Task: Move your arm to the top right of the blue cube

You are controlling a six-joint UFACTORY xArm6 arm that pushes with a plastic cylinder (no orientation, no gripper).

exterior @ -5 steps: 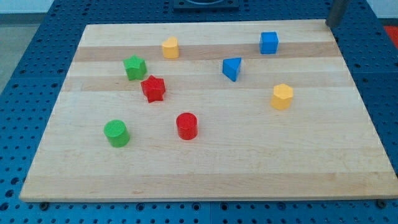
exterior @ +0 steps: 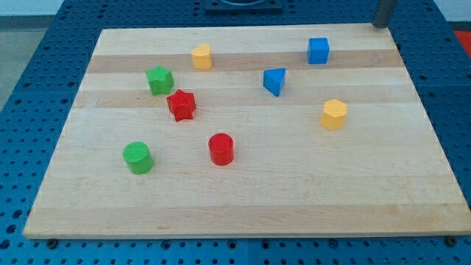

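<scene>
The blue cube [exterior: 318, 50] is a small bright blue block with sharp edges, standing flat on the board [exterior: 257, 199] near the view's top right, and nothing touches it. My tip [exterior: 380, 26] is above it and to its right in the view, well apart from it, just at the top edge of the board; only a short grey piece of the rod shows there, because the frame cuts off the rest. The rod has no jaws, so it holds nothing and touches no block. Going away from my tip toward the view's lower left, after the cube comes the blue wedge [exterior: 274, 81], then the yellow block [exterior: 334, 114] more straight below my tip, with several flat sides. Far to the left of my tip, near the top of the board, is a second yellow block [exterior: 202, 56]. Lower and further left are the green star [exterior: 159, 79] and the red star [exterior: 180, 104], close together but I cannot tell if they touch. The red cylinder [exterior: 221, 149] and the green cylinder [exterior: 137, 157] are lower still, the green one the furthest from my tip. The board is light wood with paler and darker stripes, and it lies on a blue table [exterior: 44, 88] with rows of small holes.
</scene>
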